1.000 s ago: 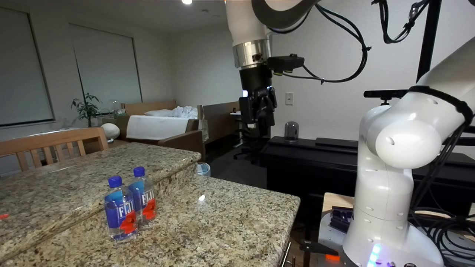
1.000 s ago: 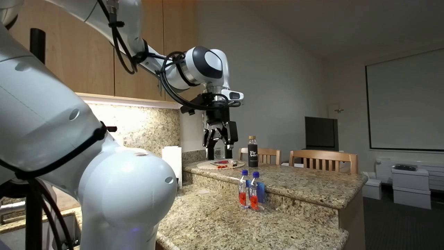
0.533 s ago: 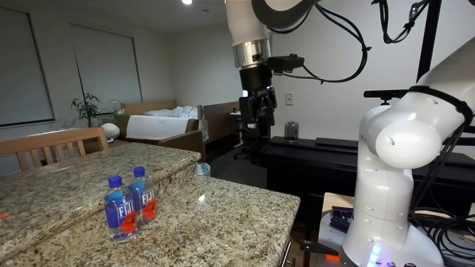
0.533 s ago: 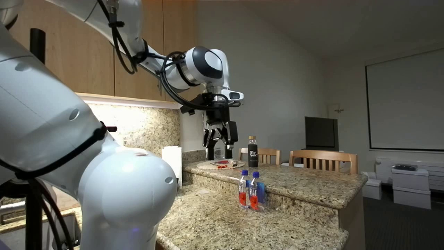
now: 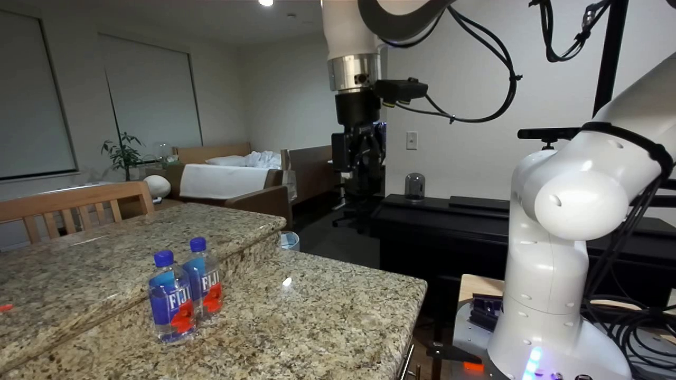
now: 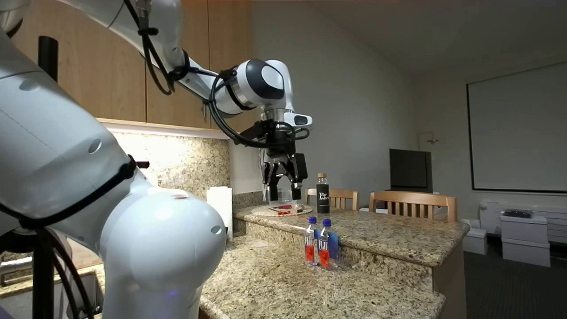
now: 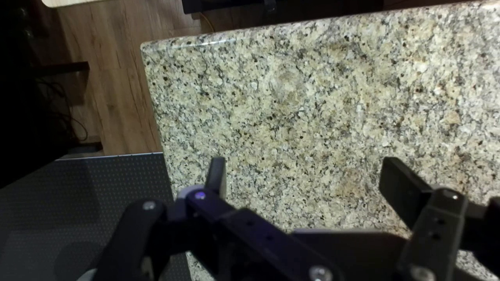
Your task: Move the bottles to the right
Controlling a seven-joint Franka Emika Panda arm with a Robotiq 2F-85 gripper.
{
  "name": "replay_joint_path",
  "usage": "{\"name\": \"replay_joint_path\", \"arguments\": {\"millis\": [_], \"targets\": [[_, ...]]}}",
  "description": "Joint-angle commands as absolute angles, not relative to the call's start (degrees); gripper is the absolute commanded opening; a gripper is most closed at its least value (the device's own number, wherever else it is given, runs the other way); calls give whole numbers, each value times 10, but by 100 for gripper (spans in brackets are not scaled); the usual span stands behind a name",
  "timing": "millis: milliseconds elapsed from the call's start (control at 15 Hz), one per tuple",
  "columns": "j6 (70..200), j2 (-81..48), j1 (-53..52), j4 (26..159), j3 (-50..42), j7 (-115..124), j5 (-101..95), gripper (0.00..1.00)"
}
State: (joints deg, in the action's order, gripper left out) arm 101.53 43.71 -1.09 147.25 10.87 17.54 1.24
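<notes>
Two small clear water bottles with blue caps and blue-and-red labels stand upright, close together, on the lower granite counter beside the raised ledge. One bottle [image 5: 171, 306] [image 6: 324, 248] and the other bottle [image 5: 205, 285] [image 6: 311, 246] show in both exterior views. Neither shows in the wrist view. My gripper [image 5: 360, 182] [image 6: 285, 195] hangs pointing down, high above the counter and well apart from the bottles. In the wrist view my gripper [image 7: 304, 168] is open, with wide-apart fingers and only granite counter [image 7: 297, 97] seen between them.
A raised granite ledge [image 5: 232, 221] [image 6: 390, 230] runs behind the bottles. On it stand a dark-sleeved bottle [image 6: 323, 198] and a round mat [image 6: 261, 212] with small red items. A paper towel roll [image 6: 219, 206] stands near the wall. The counter's corner shows in the wrist view.
My gripper has shifted and tilted slightly, a little left in an exterior view and a little right and up in an exterior view. The bottles have not moved.
</notes>
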Motion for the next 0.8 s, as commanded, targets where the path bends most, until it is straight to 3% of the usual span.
{"name": "replay_joint_path", "arguments": {"millis": [0, 333, 733], "targets": [[1048, 443, -25, 1485, 98, 170, 38, 100], [1226, 329, -58, 1490, 120, 164, 85, 100], [1318, 202, -96, 1431, 154, 177, 67, 100]]}}
